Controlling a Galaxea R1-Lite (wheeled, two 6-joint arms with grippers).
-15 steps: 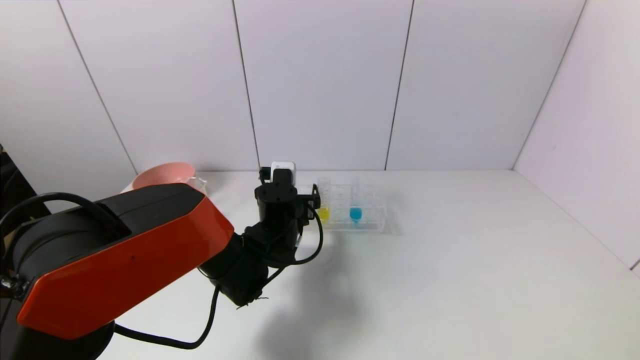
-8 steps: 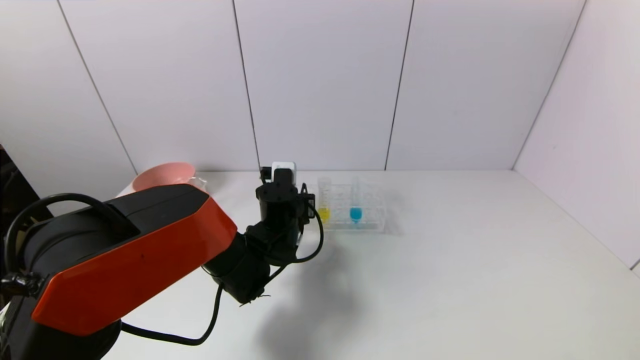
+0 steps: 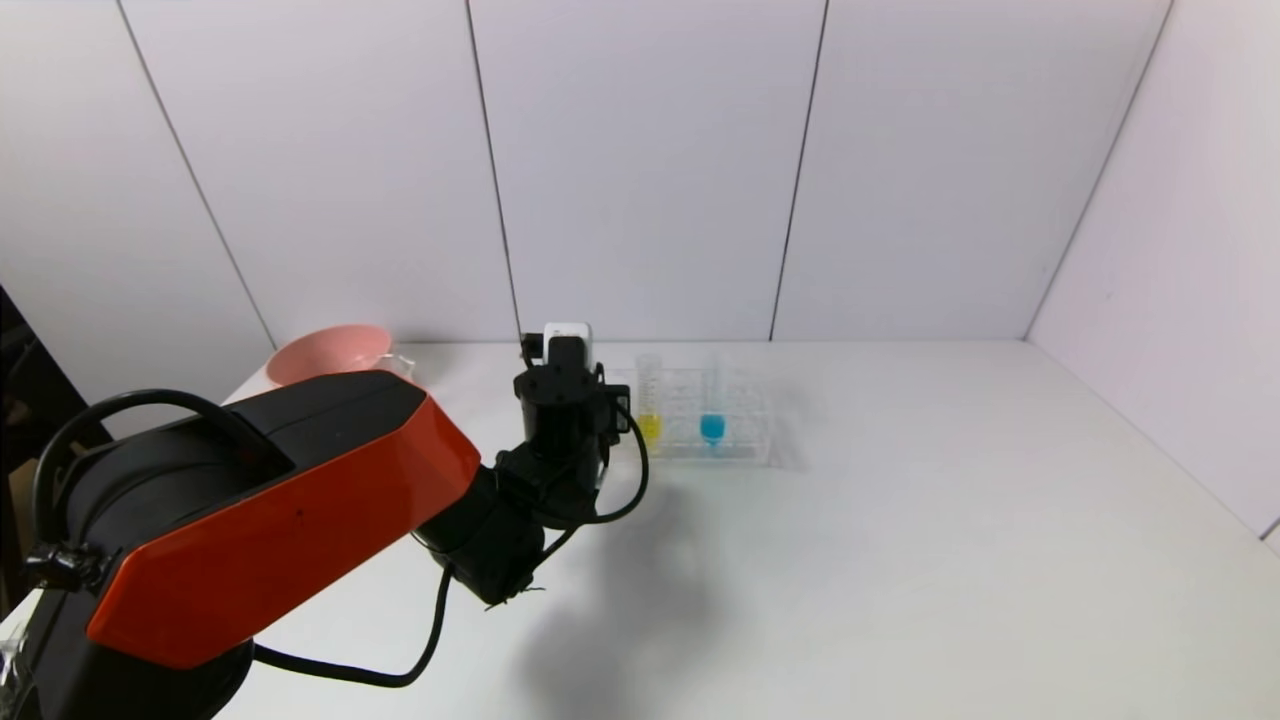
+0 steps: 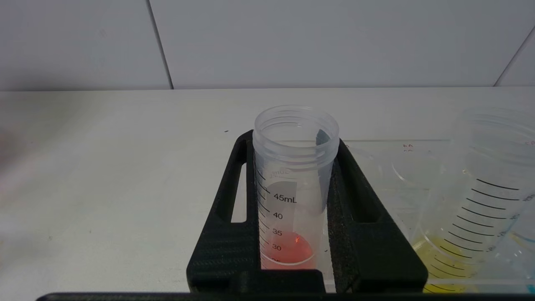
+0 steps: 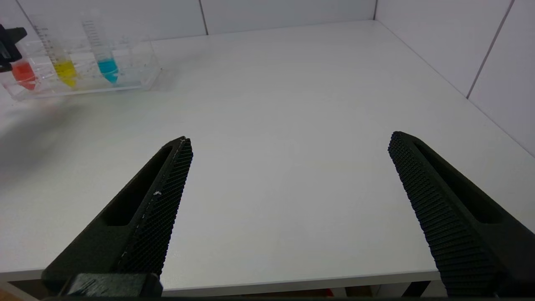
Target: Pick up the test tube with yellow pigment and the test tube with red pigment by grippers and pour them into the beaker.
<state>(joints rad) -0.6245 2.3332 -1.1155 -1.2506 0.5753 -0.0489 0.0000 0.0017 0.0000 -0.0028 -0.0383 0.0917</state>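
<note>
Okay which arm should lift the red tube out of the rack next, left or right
Left. The left pincer already has its fingers closed against the test tube with red pigment in the rack. The right pincer hangs open over bare table, far from the tubes.

Left gripper [image 4: 292, 184] jaws clamp the red tube [image 4: 292, 196].

Head view: high, looking forward and down across the white surface [image 3: 900, 520] toward the back wall. Left wrist view: very close, level with the red tube [image 4: 292, 200] between the left gripper [image 4: 292, 184] pads. Right wrist view: low at the near edge, facing across. Shared by all three: the clear rack [image 3: 735, 445] [image 5: 138, 79] [image 4: 401, 167].
</note>
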